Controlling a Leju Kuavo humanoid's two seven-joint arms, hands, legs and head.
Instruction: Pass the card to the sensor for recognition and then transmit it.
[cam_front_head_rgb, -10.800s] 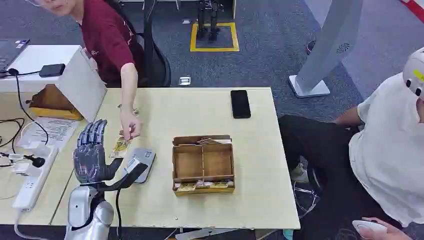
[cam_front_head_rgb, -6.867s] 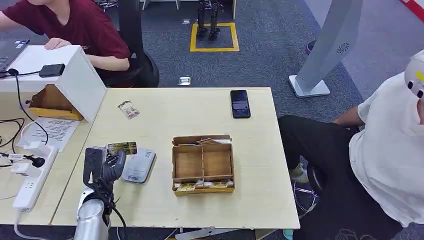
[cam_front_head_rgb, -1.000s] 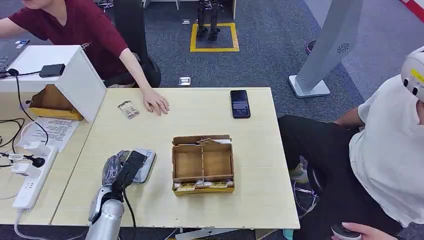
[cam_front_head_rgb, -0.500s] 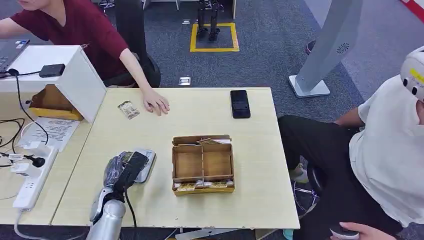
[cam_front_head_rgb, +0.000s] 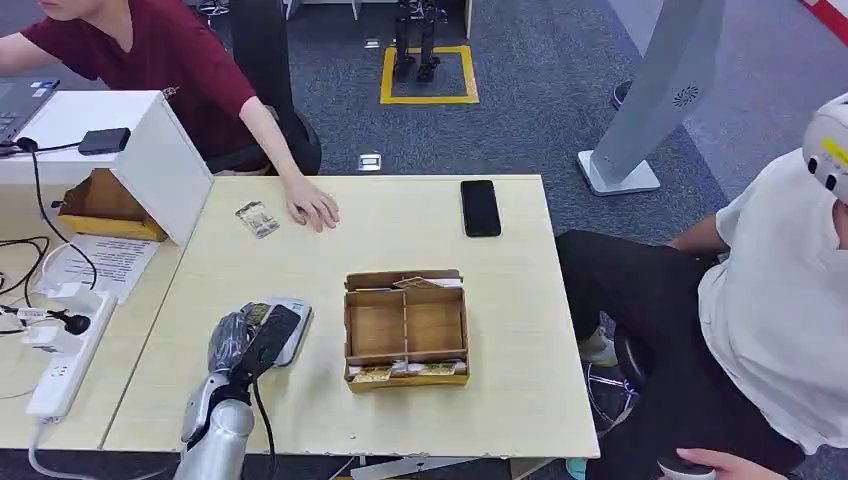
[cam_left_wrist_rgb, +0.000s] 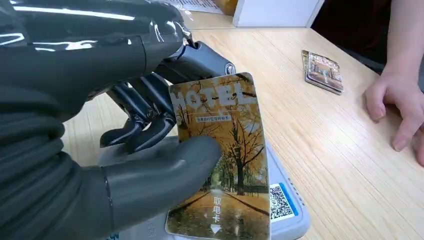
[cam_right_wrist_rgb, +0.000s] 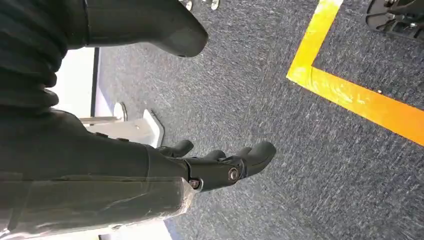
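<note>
Since a second ago my left robot hand (cam_front_head_rgb: 245, 340) has crept a little further over the grey sensor (cam_front_head_rgb: 281, 330), and the phone (cam_front_head_rgb: 481, 207) screen, lit then, is now dark; the person's hand (cam_front_head_rgb: 312, 207) has stayed flat on the bench (cam_front_head_rgb: 500, 300) near the far edge. I hold the card (cam_left_wrist_rgb: 225, 160) pinched between my thumb and my darker fingers (cam_left_wrist_rgb: 145, 125); its printed face, autumn trees under the word HOTEL, is turned up towards my wrist camera; its lower end lies over the sensor, whose rounded rim and small QR label show beside it; whether card and sensor touch I cannot tell. A small stack of like cards (cam_front_head_rgb: 257, 219) lies just beside the person's hand, apart from it. The wooden box (cam_front_head_rgb: 406, 327) with its compartments stands at mid-bench, to the right of the sensor and near it; more cards lie along its front slot and at its back edge. My right robot hand (cam_right_wrist_rgb: 220, 165) hangs over dark carpet (cam_right_wrist_rgb: 310, 165) crossed by a yellow floor line (cam_right_wrist_rgb: 350, 95), fingers apart and lightly curved, grasping nothing. A second person in white (cam_front_head_rgb: 780, 300) sits off the bench's right side.
</note>
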